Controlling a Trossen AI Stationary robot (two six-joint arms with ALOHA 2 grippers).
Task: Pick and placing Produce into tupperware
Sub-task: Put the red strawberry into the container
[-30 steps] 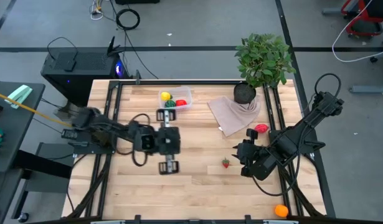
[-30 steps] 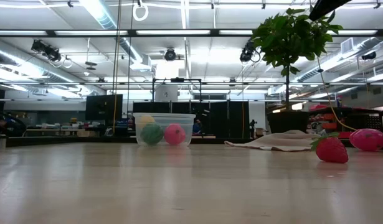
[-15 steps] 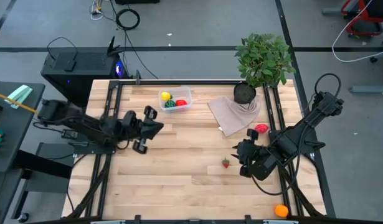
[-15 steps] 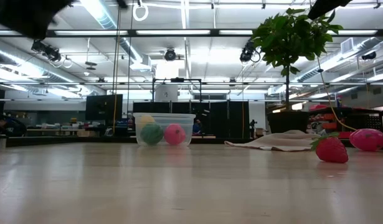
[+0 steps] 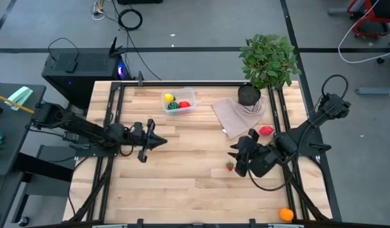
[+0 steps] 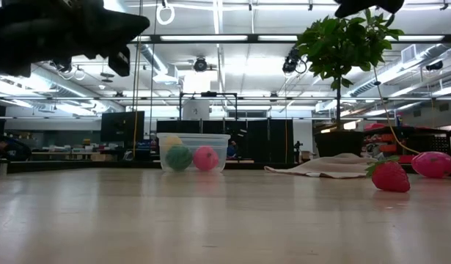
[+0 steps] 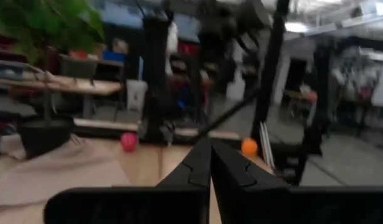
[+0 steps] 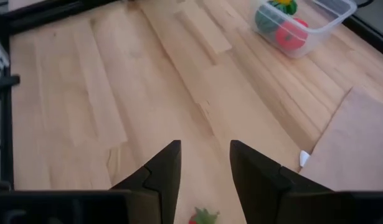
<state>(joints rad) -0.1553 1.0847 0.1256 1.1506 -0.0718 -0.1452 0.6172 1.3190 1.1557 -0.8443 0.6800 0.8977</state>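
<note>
Right gripper [image 5: 235, 160], fingers spread, hovers just right of the tiny red strawberry [image 5: 230, 166], mid-table. Step: strawberry pickup. Next: descend, straddle, clamp, carry to the far clear plastic tub [image 5: 179, 101]. Left gripper [image 5: 158, 141] pinched closed, still moving at left.

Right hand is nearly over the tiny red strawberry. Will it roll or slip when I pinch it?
The tiny red strawberry with green leaves lies on its side on the wooden table, so a nudge may roll it. It looks small against the open right hand, so it probably slips out if pinched off-centre. Likely light.
</note>
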